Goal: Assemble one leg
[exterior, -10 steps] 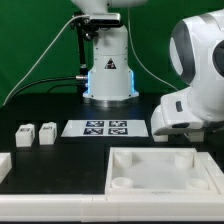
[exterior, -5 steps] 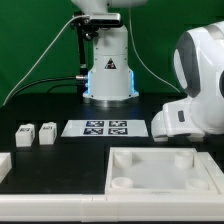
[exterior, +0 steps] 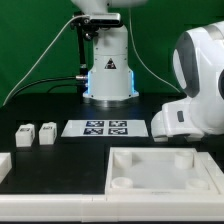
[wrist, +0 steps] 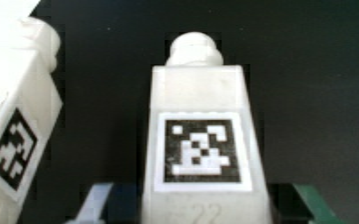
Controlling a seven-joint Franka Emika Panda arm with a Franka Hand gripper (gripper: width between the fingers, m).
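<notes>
in the wrist view i see the gripper (wrist: 201, 197) closed narrow on the leg (wrist: 201, 120), one finger against each side, tag facing the camera, a second leg (wrist: 19, 110) just beside it on the black table (wrist: 309, 60), while the arm (exterior: 195, 85) fills the right of the exterior frame.

Bright, even light in the exterior view, only soft shadows on the black table (exterior: 60, 152). Soft focus in the wrist view: white leg (wrist: 202, 105) washed out, tag (wrist: 201, 150) edges fuzzy.
</notes>
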